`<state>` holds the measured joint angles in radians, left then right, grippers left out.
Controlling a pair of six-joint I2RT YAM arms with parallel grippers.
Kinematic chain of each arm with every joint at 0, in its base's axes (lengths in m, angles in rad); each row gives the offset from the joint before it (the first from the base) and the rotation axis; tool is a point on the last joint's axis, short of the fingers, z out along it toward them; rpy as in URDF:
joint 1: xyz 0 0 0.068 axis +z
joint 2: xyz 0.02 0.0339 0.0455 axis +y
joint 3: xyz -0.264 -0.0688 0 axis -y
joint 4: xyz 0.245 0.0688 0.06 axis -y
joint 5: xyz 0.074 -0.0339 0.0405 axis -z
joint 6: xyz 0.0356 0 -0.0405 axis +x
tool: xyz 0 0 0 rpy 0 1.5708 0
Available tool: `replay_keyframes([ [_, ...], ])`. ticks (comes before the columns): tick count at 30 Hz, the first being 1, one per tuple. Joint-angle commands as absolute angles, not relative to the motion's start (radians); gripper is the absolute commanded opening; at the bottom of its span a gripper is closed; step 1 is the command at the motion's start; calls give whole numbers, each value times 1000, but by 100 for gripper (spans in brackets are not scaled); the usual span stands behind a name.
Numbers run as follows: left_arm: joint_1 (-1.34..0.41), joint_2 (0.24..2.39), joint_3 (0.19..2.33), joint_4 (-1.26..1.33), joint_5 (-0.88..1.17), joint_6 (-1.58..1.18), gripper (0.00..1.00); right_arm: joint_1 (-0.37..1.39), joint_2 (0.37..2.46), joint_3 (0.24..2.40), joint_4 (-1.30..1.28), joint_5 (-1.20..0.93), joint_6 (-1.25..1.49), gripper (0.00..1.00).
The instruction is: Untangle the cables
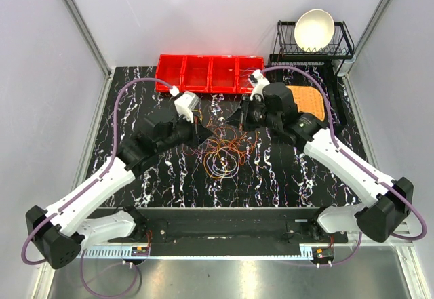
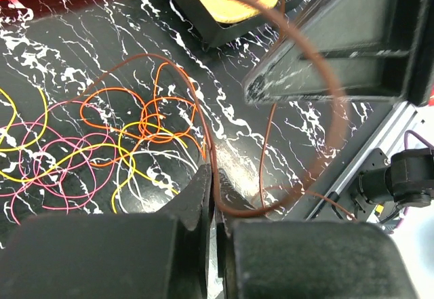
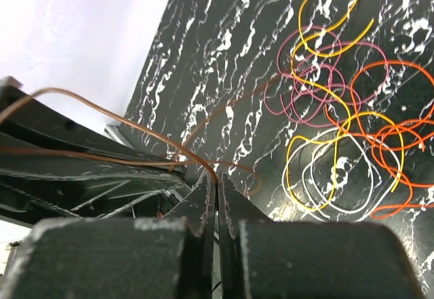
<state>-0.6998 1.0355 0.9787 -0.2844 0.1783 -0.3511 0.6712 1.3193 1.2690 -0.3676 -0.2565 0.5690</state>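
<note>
Black marble-patterned tabletop with white veins, seen from above. Two white-and-black robot arms reach inward from its near edge.

A red bin with four compartments sits at the far edge of the tabletop. On the near side of the red bin, a little apart from it, thin cables lie in a loose heap on the tabletop. They are overlapping loops of orange, yellow, pink and whitish wire, tangled together.

The left hand hangs on the near side of the bin's middle, just beside the heap's left edge. The right hand hangs on the near side of the bin's right end, at the heap's far right edge. The two hands face each other, close together but apart.

In the left wrist view, the left hand is clenched, its two dark fingers pinching a thin brown cable. That wire rises from the grip and arcs away in a wide, blurred curve. In the right wrist view, the right hand is also clenched on a brown strand, which sweeps off in a long bow. I cannot tell whether both hands grip the same strand.

To the right of the red bin lies an orange mat, partly hidden by the right arm. Beyond the bin's right end stands a black wire dish rack holding a white bowl.
</note>
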Motion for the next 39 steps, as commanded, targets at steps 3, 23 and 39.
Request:
replay_keyframes([
  [3,-703,1005,943,-178,184,-360,6,669,1285,1247,-339,-272,594,0],
  [23,-701,854,361,121,173,-640,0,847,1580,1072,-347,-161,718,0],
  [39,-703,1080,218,388,172,-721,16,854,1703,1071,-324,-152,710,0],
])
